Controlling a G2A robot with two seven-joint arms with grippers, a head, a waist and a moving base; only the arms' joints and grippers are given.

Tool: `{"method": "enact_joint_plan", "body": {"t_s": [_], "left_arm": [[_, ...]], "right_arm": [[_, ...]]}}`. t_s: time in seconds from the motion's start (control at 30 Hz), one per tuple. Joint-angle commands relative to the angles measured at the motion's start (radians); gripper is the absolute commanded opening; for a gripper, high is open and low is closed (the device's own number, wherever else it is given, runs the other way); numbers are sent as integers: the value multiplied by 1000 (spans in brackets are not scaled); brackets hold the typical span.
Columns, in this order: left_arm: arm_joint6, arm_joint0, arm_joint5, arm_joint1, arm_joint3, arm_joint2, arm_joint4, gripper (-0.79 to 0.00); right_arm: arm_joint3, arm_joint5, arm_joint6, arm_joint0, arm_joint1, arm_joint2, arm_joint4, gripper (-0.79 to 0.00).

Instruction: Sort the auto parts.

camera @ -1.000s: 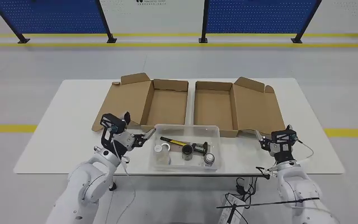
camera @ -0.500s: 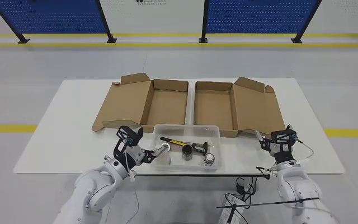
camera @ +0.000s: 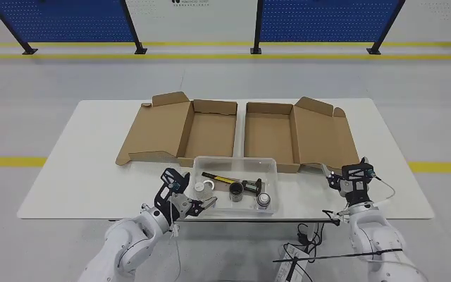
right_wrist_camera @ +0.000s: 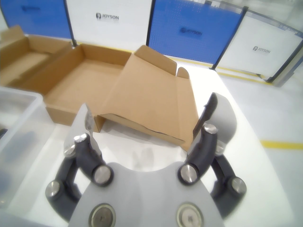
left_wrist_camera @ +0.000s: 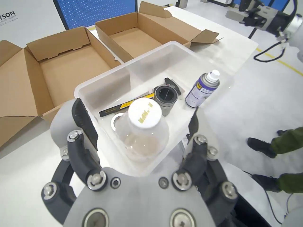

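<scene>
Auto parts point(camera: 236, 189) lie in the clear bin point(left_wrist_camera: 123, 68) just ahead of the left tool point(camera: 201, 205), whose fingers stand spread. A white-capped bottle point(left_wrist_camera: 144, 128) is nearest it, with a black cylinder point(left_wrist_camera: 165, 98) and a spray can point(left_wrist_camera: 202, 89) beyond. Farther right, the right tool point(right_wrist_camera: 149, 102) hangs released over the counter point(right_wrist_camera: 236, 119), a cardboard box flap point(right_wrist_camera: 151, 79) just ahead.
</scene>
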Motion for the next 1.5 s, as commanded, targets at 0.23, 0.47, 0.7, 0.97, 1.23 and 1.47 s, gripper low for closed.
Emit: {"method": "enact_joint_plan", "body": {"t_s": [0.23,0.47,0.7,0.97,1.23,1.47], "left_arm": [[-5,-21,-13,1,32,34,31,0],[6,-38,-20,2,58,51,35,0],[5,-53,-9,1,73,70,29,-43],[13,-60,-5,2,86,80,43,-517],[35,-67,7,3,95,85,42,-785],[71,-75,30,1,85,83,0,-785]], "right_arm": [[0,0,0,0,0,0,0,0],[0,0,0,0,0,0,0,0],[0,0,0,0,0,0,0,0],[0,0,0,0,0,0,0,0],[0,0,0,0,0,0,0,0],[0,0,0,0,0,0,0,0]]}}
